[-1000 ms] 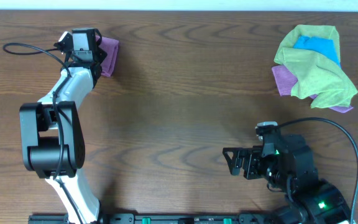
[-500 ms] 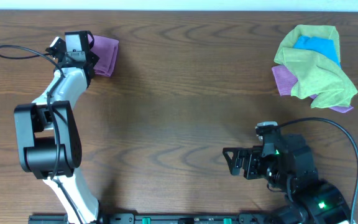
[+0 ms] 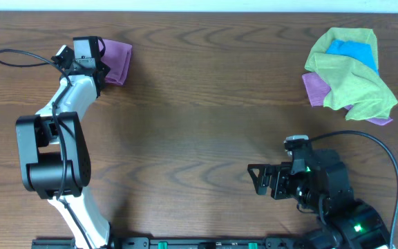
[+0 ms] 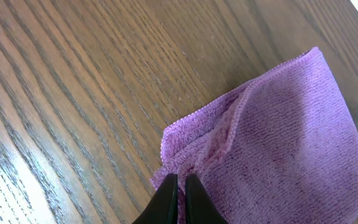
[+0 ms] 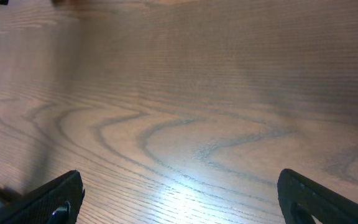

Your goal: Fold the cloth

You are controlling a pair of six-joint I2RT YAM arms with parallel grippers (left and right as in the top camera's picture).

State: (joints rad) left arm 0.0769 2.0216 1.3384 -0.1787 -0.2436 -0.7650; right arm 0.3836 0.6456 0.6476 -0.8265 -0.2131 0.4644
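The lilac cloth (image 3: 118, 61) lies folded into a small packet at the table's far left. In the left wrist view the cloth (image 4: 278, 137) fills the right side, with a raised ridge running from its near corner. My left gripper (image 3: 101, 58) (image 4: 179, 182) is shut on that corner, its dark tips pressed together with purple pile between them. My right gripper (image 3: 256, 180) (image 5: 179, 183) stands wide open high over bare wood at the front right, far from the cloth and holding nothing.
A heap of cloths sits at the back right: a lime-green one (image 3: 354, 79) on top, a bright blue one (image 3: 354, 52) peeking out, and another purple one (image 3: 315, 88) underneath. A black cable (image 3: 26, 54) loops left of my left arm.
My left wrist has shifted a little to the left, uncovering more of the purple packet. The right arm has stayed still.
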